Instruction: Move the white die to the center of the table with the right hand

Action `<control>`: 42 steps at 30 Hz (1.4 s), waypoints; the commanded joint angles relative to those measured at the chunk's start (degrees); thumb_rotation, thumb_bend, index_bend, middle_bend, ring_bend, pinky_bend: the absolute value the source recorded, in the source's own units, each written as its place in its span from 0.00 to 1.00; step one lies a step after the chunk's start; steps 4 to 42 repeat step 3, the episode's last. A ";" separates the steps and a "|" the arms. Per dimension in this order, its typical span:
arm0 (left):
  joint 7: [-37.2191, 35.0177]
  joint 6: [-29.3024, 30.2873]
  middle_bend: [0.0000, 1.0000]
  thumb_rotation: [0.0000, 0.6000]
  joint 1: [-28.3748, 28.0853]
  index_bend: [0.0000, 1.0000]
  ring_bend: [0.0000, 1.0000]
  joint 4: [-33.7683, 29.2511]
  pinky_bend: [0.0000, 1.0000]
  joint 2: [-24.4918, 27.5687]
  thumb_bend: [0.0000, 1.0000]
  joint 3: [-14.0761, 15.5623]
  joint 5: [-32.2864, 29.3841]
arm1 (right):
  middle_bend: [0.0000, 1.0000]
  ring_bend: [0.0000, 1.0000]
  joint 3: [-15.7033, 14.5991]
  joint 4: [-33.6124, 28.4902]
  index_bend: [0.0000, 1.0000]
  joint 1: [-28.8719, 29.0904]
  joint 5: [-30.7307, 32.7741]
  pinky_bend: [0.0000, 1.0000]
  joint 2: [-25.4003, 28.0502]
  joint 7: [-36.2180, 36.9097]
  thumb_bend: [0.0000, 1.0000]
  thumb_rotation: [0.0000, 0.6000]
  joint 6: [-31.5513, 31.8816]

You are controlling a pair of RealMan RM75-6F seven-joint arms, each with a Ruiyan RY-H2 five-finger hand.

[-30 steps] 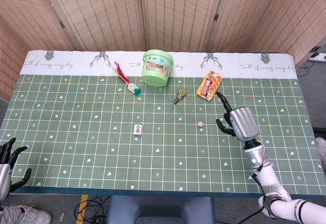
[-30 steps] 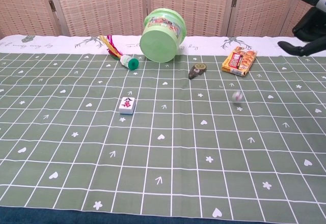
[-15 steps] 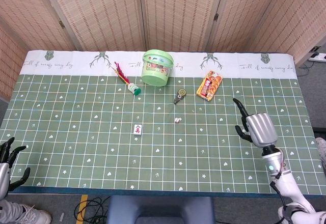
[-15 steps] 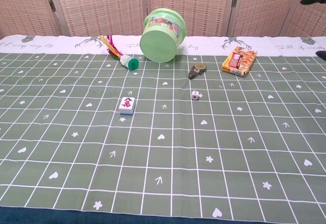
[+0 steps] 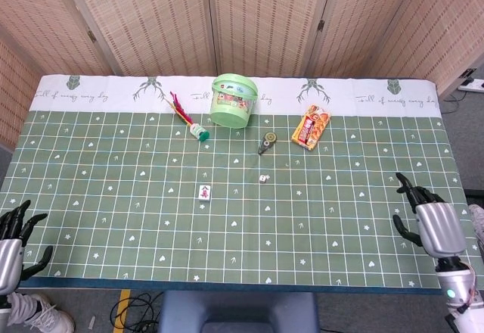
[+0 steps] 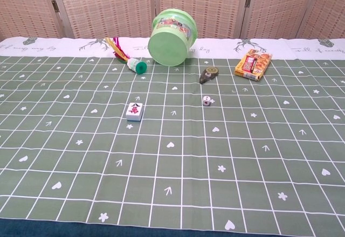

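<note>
The small white die [image 5: 262, 178] rests on the green checked cloth near the table's middle; in the chest view the die [image 6: 206, 101] lies just in front of a dark oval object. My right hand [image 5: 431, 223] hovers at the table's front right corner, far from the die, fingers apart and holding nothing. My left hand [image 5: 13, 238] sits at the front left corner, also spread and empty. Neither hand appears in the chest view.
A mahjong tile [image 5: 204, 191] lies left of the die. Further back are a green lidded bucket [image 5: 234, 101], a feathered shuttlecock [image 5: 190, 120], a dark oval object [image 5: 266, 143] and an orange snack box [image 5: 311, 127].
The die rolled left from beside my right hand to the table's middle and stopped. My right hand drew back to the front right corner and left the chest view. The left hand barely moved.
</note>
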 commanded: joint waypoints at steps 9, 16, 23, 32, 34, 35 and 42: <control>0.64 -0.03 0.02 1.00 -0.29 0.23 0.03 -0.51 0.09 -0.09 0.39 0.02 0.40 | 0.32 0.28 -1.59 0.74 0.07 -2.95 -2.35 0.44 0.53 2.29 0.31 1.00 2.65; 0.64 -0.03 0.02 1.00 -0.29 0.23 0.03 -0.51 0.09 -0.09 0.39 0.02 0.40 | 0.32 0.28 -1.59 0.74 0.07 -2.95 -2.35 0.44 0.53 2.29 0.31 1.00 2.65; 0.64 -0.03 0.02 1.00 -0.29 0.23 0.03 -0.51 0.09 -0.09 0.39 0.02 0.40 | 0.32 0.28 -1.59 0.74 0.07 -2.95 -2.35 0.44 0.53 2.29 0.31 1.00 2.65; 0.64 -0.03 0.02 1.00 -0.29 0.23 0.03 -0.51 0.09 -0.09 0.39 0.02 0.40 | 0.32 0.28 -1.59 0.74 0.07 -2.95 -2.35 0.44 0.53 2.29 0.31 1.00 2.65; 0.64 -0.03 0.02 1.00 -0.29 0.23 0.03 -0.51 0.09 -0.09 0.39 0.02 0.40 | 0.32 0.28 -1.59 0.74 0.07 -2.95 -2.35 0.44 0.53 2.29 0.31 1.00 2.65; 0.64 -0.03 0.02 1.00 -0.29 0.23 0.03 -0.51 0.09 -0.09 0.39 0.02 0.40 | 0.32 0.28 -1.59 0.74 0.07 -2.95 -2.35 0.44 0.53 2.29 0.31 1.00 2.65; 0.64 -0.03 0.02 1.00 -0.29 0.23 0.03 -0.51 0.09 -0.09 0.39 0.02 0.40 | 0.32 0.28 -1.59 0.74 0.07 -2.95 -2.35 0.44 0.53 2.29 0.31 1.00 2.65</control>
